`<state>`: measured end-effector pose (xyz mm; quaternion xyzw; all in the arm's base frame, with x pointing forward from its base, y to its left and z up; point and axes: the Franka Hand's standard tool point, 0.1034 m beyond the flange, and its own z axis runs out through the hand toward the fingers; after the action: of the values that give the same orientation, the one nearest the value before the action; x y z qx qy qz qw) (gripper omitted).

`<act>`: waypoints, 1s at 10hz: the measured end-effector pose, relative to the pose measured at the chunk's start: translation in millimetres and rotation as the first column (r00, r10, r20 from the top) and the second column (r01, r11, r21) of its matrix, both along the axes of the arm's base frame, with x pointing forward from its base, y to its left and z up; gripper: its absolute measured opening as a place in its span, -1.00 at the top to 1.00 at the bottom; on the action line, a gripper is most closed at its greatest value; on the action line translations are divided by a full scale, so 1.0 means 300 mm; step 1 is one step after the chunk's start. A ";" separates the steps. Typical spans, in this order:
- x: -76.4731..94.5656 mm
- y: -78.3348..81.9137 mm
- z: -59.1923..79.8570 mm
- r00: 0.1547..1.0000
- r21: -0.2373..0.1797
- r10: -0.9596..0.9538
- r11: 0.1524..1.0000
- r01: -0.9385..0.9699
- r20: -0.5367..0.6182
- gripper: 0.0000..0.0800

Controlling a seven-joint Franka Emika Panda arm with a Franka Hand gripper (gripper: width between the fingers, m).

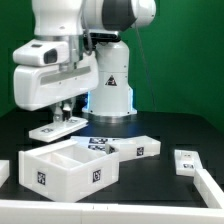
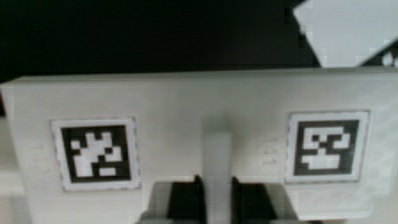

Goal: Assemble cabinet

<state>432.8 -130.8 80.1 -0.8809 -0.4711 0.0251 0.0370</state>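
The gripper [image 1: 62, 112] sits low on a white cabinet panel [image 2: 196, 100] bearing 2 tags. Its fingers are clamped. The open cabinet box [image 1: 70, 165] lies near.

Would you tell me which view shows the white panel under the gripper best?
The wrist view: the panel fills the frame, and both tags are sharp. The exterior view shows it small, seen at a shallow angle and partly hidden beneath the gripper.
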 end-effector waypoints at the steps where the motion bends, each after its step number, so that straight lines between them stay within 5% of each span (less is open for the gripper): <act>1: -0.025 -0.023 -0.043 1.000 -0.002 0.010 1.000 -0.010 0.001 0.85; 5: -0.083 -0.042 -0.163 0.999 0.009 -0.007 1.000 0.007 -0.052 0.85; 8: -0.085 -0.042 -0.171 0.997 0.017 -0.009 1.000 0.010 -0.072 0.84; 9: -0.085 -0.042 -0.171 0.997 0.017 -0.009 1.000 0.010 -0.073 0.30; 10: -0.084 -0.041 -0.167 0.997 0.015 -0.018 1.000 0.020 -0.075 0.30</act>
<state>407.6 -143.1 29.9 -0.8835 -0.4612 0.0539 0.0619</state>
